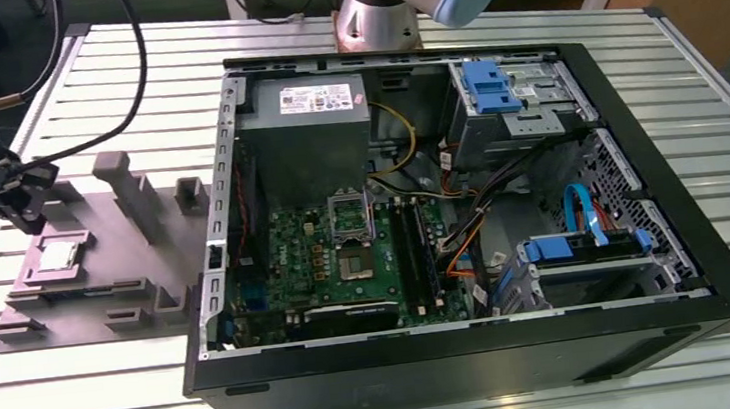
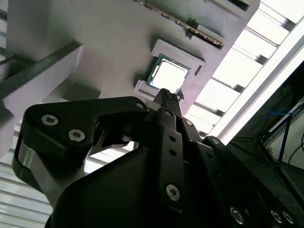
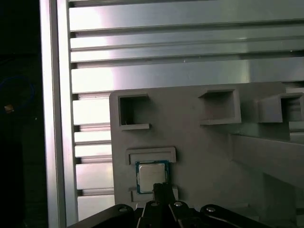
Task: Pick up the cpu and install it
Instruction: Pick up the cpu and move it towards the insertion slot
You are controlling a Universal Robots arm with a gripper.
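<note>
Over at the exterior view's left, on the slatted tabletop (image 1: pixel 89 392), the cpu (image 1: pixel 60 256) lies flat in a recess of a grey fixture plate (image 1: pixel 97 272). Close above it hangs the end effector (image 1: pixel 20 206), fingertips pinched together and gripping nothing. In both wrist views its black body hides the plate's near part. Beside the plate stands an open computer case (image 1: pixel 692 263) with a green motherboard (image 1: pixel 295 241) inside. The print on the white label (image 1: pixel 312 97) on its grey box is too small to make out.

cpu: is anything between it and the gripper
Nothing visible does. The cpu lies bare in its recess on the grey tray, and the gripper hangs close to it with nothing in between.
</note>
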